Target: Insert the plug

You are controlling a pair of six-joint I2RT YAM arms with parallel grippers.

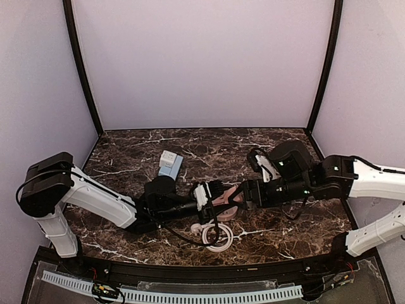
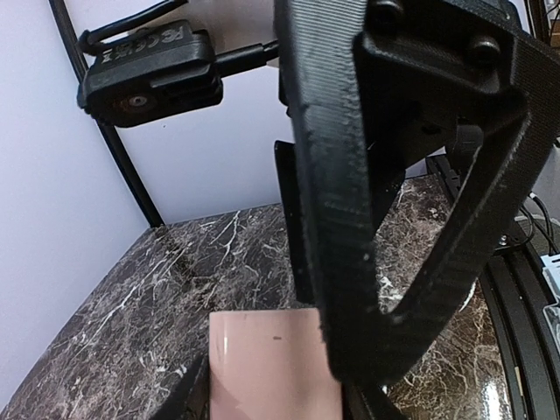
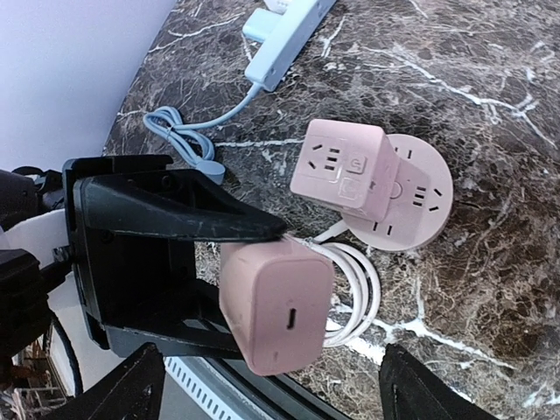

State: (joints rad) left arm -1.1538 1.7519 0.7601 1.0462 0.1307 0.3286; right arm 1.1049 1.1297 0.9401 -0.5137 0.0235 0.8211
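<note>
Plug (image 3: 280,315), pink charger block, clamped in left pincer (image 3: 258,293), held off the bench (image 3: 490,105) near the pink cube socket (image 3: 337,166), not touching it. Right pincer (image 3: 276,389) spread wide, empty. Risk: prongs hidden, alignment unverified; unbraced cube may skid or tip off its round base (image 3: 420,210) when pushed.

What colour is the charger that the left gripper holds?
The charger is pale pink; the right wrist view shows it best.
</note>
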